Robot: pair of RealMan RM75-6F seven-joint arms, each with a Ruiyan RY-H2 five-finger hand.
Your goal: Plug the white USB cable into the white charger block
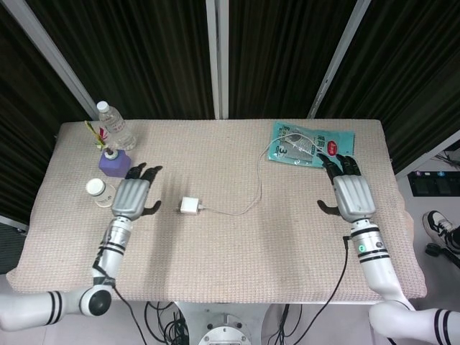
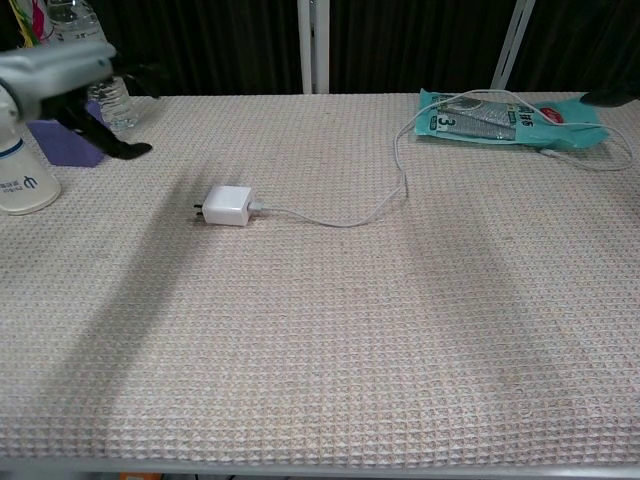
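- Your small white square charger block [image 1: 190, 205] lies flat on the beige woven table mat [image 1: 237, 259], a little left of the middle, with its prongs pointing left in the chest view.
- The thin white USB cable [image 1: 248, 188] is seated in the block's right side. From there it runs right along the mat, then curves up towards the teal plastic packet [image 1: 310, 144] at the far right, where it loops over the packet.
- Your left hand [image 1: 132, 196] is above the mat to the left of the block, apart from it, with its fingers spread and nothing in them.
- Your right hand [image 1: 351, 194] is near the right edge, just below the packet, fingers apart and holding nothing.
- At the far left stand a clear plastic water bottle [image 1: 115, 126], a purple squat bottle [image 1: 115, 163] and a small white cup [image 1: 101, 192], close to your left hand.
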